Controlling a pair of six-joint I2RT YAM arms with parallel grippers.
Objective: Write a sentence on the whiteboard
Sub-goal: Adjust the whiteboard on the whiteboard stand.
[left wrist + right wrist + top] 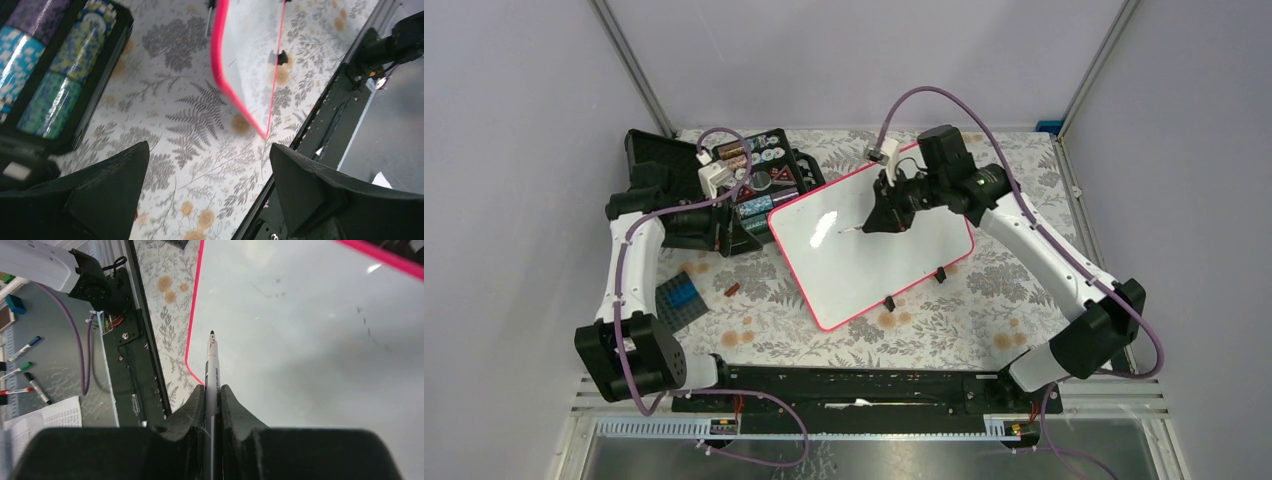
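Right wrist view showed the right claw clamped on a marker over the wordless whiteboard; a light touchdown seemed wise. Left claw gaped empty.

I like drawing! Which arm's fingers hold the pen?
The right arm's fingers pinch the pen; the left arm's fingers are open, empty.

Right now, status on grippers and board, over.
Right gripper shut on marker, tip over board. Left gripper open, empty. Board blank, no words yet. Case beside board's corner, clear of marker.
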